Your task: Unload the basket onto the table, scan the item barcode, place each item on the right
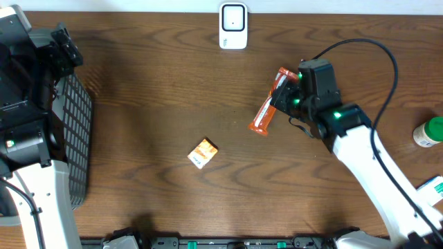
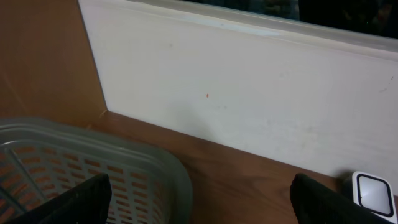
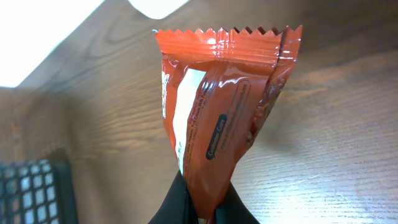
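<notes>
Right now my right hand [image 1: 282,97] is shut tight on the snack bar [image 1: 261,119]. It pinches the orange-red wrapper between its two fingers. In my right wrist view, the black fingers [image 3: 227,208] squeeze the middle of the snack bar [image 3: 217,112], and the wrapper crinkles there. The zigzag end of the wrapper points away from my hand. A white patch and a small dark label show on the side facing me.

From above, the snack bar sits right of the middle of the brown desk [image 1: 152,90]. It is tilted, with its low end pointing toward the front of the desk. I cannot tell if that end touches the wood or is a little bit off it.

The white scanner [image 1: 233,26] stands at the back edge of the desk, up and to the left of the snack bar, and well apart from it. A bright white shape at the top of my right wrist view may be that scanner, but it is too bright to be sure.

My left hand [image 2: 199,202] is wide open and holds nothing. It is over at the left side, above the grey basket [image 2: 124,165]. Past it I see the white wall and the scanner [image 2: 373,193] in the corner.

A small orange pack [image 1: 203,153] lies alone near the middle of the desk. A green-topped bottle [image 1: 429,131] is at the right edge.
</notes>
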### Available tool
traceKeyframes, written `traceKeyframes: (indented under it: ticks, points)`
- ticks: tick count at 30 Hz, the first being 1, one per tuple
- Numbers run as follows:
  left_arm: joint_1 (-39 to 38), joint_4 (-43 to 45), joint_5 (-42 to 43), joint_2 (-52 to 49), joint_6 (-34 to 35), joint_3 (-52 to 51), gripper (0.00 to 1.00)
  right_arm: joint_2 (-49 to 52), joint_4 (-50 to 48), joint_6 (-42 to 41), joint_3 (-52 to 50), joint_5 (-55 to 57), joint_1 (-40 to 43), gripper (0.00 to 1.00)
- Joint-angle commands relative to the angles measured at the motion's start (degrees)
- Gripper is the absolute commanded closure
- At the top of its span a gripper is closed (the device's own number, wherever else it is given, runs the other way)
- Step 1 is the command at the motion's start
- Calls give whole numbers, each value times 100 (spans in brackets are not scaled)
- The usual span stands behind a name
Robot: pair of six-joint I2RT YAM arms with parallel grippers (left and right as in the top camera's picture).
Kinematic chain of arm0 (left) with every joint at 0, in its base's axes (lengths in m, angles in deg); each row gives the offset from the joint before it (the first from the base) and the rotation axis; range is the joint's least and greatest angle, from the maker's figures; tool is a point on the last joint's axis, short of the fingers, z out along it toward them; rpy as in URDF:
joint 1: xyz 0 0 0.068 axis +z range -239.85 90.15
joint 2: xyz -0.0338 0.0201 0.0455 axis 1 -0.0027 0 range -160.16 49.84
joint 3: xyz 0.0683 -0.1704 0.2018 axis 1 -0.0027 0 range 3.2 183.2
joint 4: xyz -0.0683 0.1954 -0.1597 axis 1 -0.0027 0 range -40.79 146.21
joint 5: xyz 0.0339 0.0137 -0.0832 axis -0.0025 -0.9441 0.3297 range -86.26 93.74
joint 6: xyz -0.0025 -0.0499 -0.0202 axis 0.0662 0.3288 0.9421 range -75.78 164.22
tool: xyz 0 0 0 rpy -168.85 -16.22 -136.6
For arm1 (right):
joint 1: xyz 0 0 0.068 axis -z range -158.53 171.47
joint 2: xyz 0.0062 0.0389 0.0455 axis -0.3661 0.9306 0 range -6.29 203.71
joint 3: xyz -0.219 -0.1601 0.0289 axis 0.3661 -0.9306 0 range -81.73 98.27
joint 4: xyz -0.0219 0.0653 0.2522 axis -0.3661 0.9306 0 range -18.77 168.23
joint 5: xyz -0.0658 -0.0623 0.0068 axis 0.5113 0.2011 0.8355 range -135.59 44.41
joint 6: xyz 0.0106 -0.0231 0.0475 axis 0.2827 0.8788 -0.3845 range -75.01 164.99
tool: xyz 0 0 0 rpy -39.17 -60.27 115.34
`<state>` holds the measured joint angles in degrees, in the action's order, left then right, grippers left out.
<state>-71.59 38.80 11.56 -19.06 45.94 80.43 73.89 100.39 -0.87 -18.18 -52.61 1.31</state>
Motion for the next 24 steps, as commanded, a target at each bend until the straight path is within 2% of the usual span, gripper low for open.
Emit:
traceKeyframes:
  ticks: [1,6,11,13,17,21,24]
  points:
    - [-13,4,57,15,72,-52,9,-431,66,374,-2,177,-94,99]
    - [-13,-42,57,15,72,-52,9,-498,96,442,-2,188,-96,99]
    - [-13,-59,57,15,72,-52,9,-262,-494,1545,-2,1106,-214,98]
    - [-13,-59,57,13,72,-52,9,-79,-911,1971,-2,1657,-352,98]
    - [-13,-59,57,4,72,-52,9,328,-1917,2837,-2,1845,-553,99]
    - [-13,-61,57,4,72,-52,9,1102,-3034,3628,120,2618,-645,99]
    - [-13,-61,57,4,72,-52,9,1725,-3331,4179,522,2894,-638,99]
